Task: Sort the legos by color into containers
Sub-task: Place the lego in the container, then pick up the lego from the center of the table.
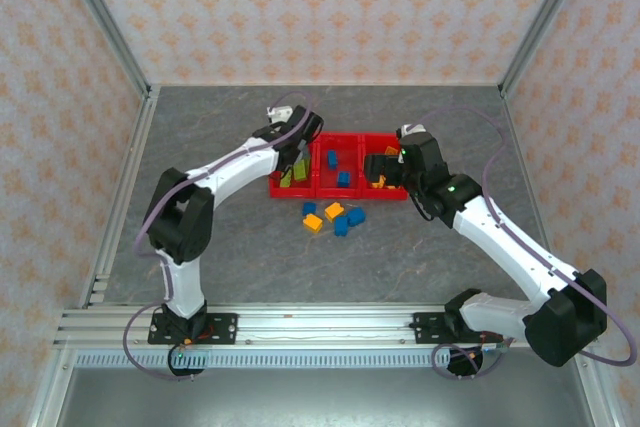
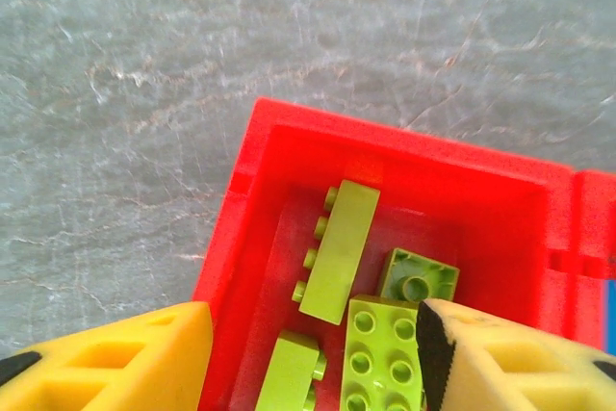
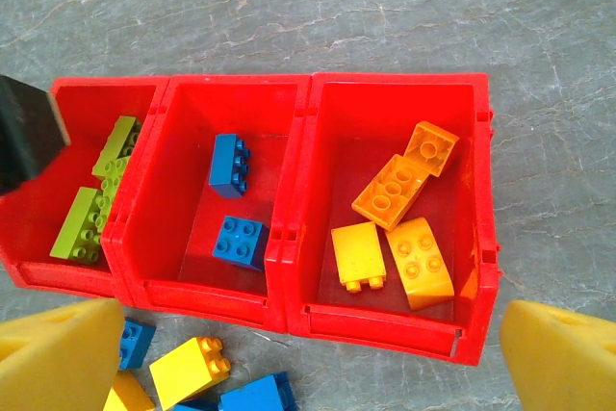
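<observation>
The containers are three joined red bins. My left gripper hangs over the left bin, open, with nothing between its fingers. Several lime green legos lie below it, among them a long one and a studded one. My right gripper stands open above the front of the right bin, which holds several orange-yellow legos. Two blue legos lie in the middle bin. Green legos show in the left bin.
Loose legos lie on the grey table just in front of the bins: two yellow ones and blue ones. Patterned walls enclose the table on three sides.
</observation>
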Robot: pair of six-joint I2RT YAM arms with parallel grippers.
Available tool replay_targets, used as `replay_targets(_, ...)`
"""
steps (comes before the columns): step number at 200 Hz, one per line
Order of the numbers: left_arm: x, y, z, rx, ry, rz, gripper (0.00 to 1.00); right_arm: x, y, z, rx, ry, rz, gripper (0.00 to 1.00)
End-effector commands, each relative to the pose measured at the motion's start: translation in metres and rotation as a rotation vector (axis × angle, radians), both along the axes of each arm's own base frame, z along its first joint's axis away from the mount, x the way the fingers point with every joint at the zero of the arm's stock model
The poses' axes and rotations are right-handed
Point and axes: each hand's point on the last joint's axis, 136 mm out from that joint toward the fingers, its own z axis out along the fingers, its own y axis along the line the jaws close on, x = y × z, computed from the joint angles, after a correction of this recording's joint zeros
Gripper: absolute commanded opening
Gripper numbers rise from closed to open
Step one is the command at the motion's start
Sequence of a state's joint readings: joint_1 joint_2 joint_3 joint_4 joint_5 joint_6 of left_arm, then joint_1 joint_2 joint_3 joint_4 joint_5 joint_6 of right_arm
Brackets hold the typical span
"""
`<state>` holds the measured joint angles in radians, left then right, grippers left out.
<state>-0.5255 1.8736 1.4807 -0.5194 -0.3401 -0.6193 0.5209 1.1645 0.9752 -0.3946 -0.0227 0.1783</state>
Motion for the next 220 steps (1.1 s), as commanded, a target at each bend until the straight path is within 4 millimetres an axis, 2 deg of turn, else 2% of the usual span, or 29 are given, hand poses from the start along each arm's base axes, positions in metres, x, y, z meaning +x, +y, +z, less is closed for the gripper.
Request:
replay_targets(1,-0.010,-0.005,0.028,-0.027,-0.062,-0.028,0.68,0.004,0.001,0.007,-0.014,-0.023,0.001,1.00)
replay_targets(25,-0.029,-0.019,0.033,-0.054,-0.074,-0.084,0.80,0.005,0.002,0.007,-0.011,-0.022,0.004,1.00)
replay_targets(65,-0.067,-0.040,0.020,-0.074,-0.042,-0.156,0.99,0.004,0.004,0.008,-0.003,-0.020,0.011,1.00)
replay_targets(100,-0.102,-0.050,0.005,-0.094,0.008,-0.171,0.99,0.007,0.006,0.001,-0.008,-0.001,0.014,1.00)
replay_targets(120,-0.119,-0.043,-0.005,-0.137,0.011,-0.074,0.99,0.007,0.008,0.000,-0.003,0.003,0.017,1.00)
replay_targets(128,-0.126,-0.039,-0.012,-0.194,0.005,0.001,0.98,0.007,0.009,0.000,0.000,0.005,0.019,1.00)
replay_targets(154,-0.145,-0.058,-0.031,-0.433,-0.055,0.092,0.93,0.008,0.012,-0.001,0.012,0.013,0.027,1.00)
replay_targets(187,-0.155,-0.072,-0.046,-0.516,-0.066,0.176,0.91,0.007,0.012,0.000,0.011,0.017,0.031,1.00)
replay_targets(220,-0.157,-0.095,-0.062,-0.547,-0.030,0.156,0.85,0.006,0.012,-0.001,0.015,0.013,0.032,1.00)
